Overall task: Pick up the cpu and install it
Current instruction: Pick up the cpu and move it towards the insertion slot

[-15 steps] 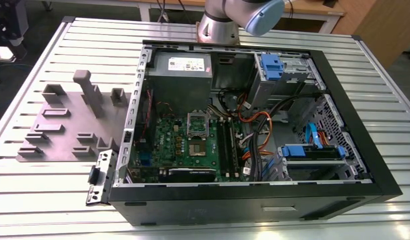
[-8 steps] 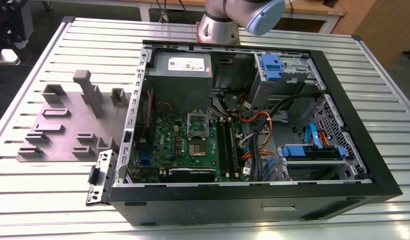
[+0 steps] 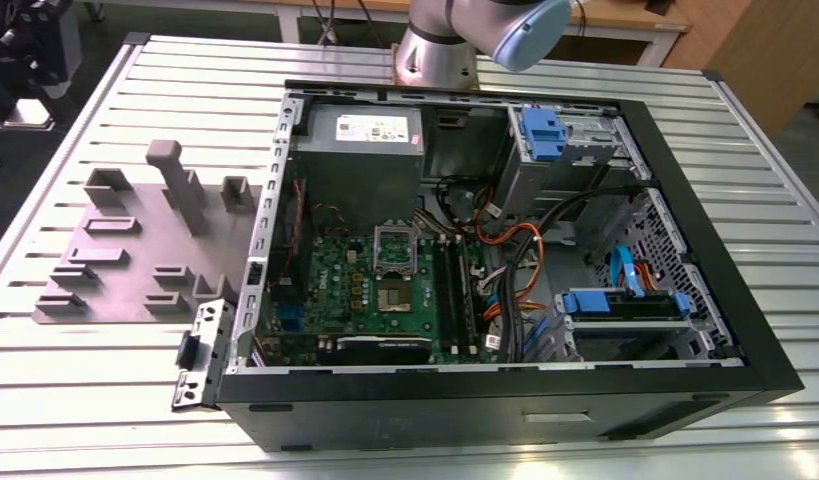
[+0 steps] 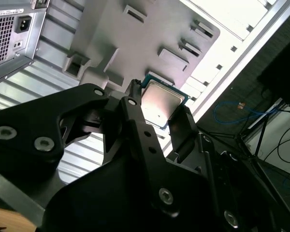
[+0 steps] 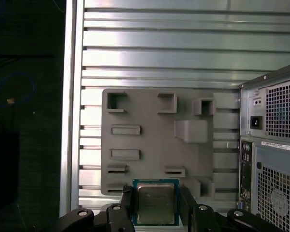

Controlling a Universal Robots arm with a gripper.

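In the exterior view, an open computer case (image 3: 516,420) is seen lying on a slatted metal table (image 3: 783,170). Its green motherboard (image 3: 369,300) is exposed, with the silver socket frame (image 3: 393,250) near the board's centre. A grey holder plate (image 3: 129,260) with raised blocks is laid on the table at the exterior view's left, just beside the case, and the arm (image 3: 469,40) is seen standing behind the case. In the first wrist view, the cpu (image 5: 156,205) is pinched by the gripper (image 5: 155,195), whose 2 black fingers (image 5: 186,205) are pressed against 2 opposite edges of the chip. The silvery top is turned to the camera. The chip is framed against 1 edge of the holder plate, with the case's vented rear panel alongside. In the second wrist view, the grip is shown from an angle: the cpu is clamped between the fingertips, with the holder plate and the table slats behind it.
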